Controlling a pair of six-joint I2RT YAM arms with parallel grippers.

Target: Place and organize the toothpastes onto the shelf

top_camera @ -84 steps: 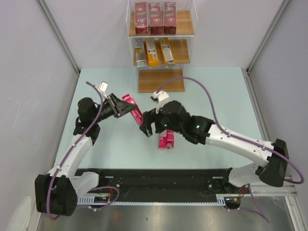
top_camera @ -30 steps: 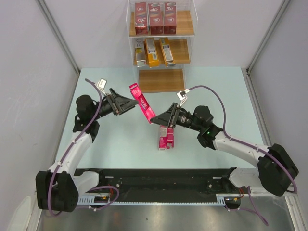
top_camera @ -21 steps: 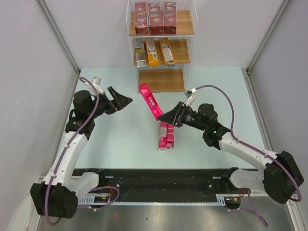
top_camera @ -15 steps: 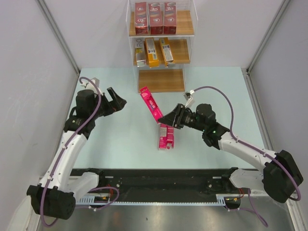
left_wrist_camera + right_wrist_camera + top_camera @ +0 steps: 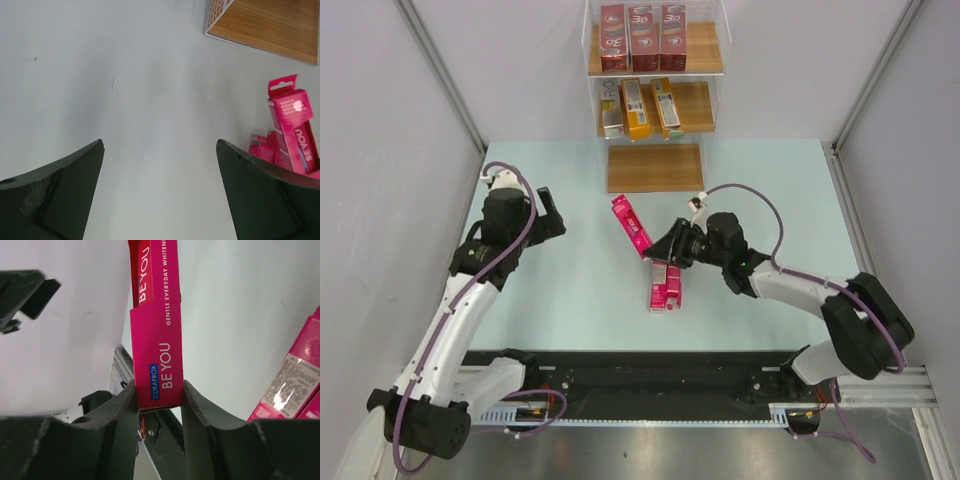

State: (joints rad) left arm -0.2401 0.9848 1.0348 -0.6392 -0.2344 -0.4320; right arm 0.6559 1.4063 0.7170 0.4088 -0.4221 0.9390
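One slim pink carton sat clamped in the right gripper, tilted above the worktop; the left gripper was released.
From above, the wood-and-acrylic shelf held three dark red "3D" cartons on top and two orange-yellow ones below, and two pink cartons lay by the right gripper; the left wrist view showed black fingers spread wide; the right wrist view read "CURAPROX BE YOU" and "GENTLE EVERYDAY WHITEN".

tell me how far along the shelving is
Done: three red cartons sit on the top tier, orange ones on the middle tier. In hand: the right gripper is shut on a pink carton; the left gripper is open and empty. Left: that carton and the pink ones on the table; the bottom tier is bare.
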